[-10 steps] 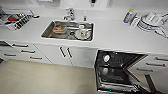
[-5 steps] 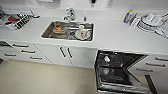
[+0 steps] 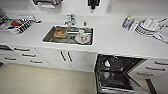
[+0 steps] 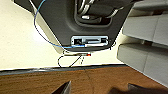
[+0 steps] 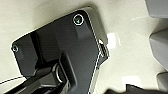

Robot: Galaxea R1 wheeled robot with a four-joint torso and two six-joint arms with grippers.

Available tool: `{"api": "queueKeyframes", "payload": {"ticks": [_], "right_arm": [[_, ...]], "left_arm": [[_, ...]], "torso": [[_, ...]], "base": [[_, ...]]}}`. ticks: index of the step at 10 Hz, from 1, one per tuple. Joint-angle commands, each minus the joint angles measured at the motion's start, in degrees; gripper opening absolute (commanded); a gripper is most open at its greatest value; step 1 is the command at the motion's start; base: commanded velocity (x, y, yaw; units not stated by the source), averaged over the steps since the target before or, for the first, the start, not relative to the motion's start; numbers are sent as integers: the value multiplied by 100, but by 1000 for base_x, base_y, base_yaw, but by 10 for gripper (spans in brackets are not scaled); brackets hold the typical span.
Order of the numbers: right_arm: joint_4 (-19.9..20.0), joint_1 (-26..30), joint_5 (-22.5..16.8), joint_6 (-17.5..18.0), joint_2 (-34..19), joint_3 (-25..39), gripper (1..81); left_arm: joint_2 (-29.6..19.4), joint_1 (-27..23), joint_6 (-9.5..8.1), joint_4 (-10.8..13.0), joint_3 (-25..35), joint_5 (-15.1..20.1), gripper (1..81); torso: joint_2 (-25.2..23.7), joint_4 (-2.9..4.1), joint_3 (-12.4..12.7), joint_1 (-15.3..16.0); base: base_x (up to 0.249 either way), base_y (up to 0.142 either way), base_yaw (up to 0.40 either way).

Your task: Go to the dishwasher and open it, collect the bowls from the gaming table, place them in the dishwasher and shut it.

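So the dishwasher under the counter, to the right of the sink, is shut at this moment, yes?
Not quite. The dishwasher is under the counter and to the right of the sink, but it is open, not shut. The head view shows its door swung down and the dark inside with the racks exposed.

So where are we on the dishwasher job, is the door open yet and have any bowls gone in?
Done: the dishwasher under the white counter stands open, its dark interior and racks exposed. In hand: nothing visibly being carried; the wrist views look at floor and robot parts. Something pale sits inside, too blurred to name. Left: collecting the bowls from the gaming table, loading them and closing the door. The dishes in the sink are not part of this.
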Motion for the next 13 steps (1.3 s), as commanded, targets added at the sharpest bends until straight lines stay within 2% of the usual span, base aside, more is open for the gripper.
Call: {"api": "queueKeyframes", "payload": {"ticks": [1,4,7,8,9,11,13], "right_arm": [[-53,-427,363,-475,39,-163,811],[-53,-858,724,-493,619,-831,811],[-106,-1016,724,-493,945,-1096,811],[-115,-1078,732,-493,1033,-1122,811],[-124,-1114,732,-493,1138,-1210,811],[-54,-1026,802,-432,1385,-1517,811],[0,-753,926,-397,1508,-1518,811]], "left_arm": [[-69,223,45,70,7,293,811],[-51,223,45,70,7,293,811],[-51,223,45,70,7,293,811],[-60,231,45,70,7,284,811],[-60,223,45,70,7,275,811],[-60,223,54,79,7,258,811],[-78,223,54,79,7,258,811]], "torso": [[-562,0,0,362],[-1165,0,4,734],[-1756,0,9,1104],[-2514,0,9,1589],[-2160,0,11,1357],[-2575,0,13,1615],[-2982,0,15,1869]], "base": [[0,0,0],[0,0,0],[0,0,0],[0,0,0],[0,0,0],[0,0,0],[0,0,0]]}}
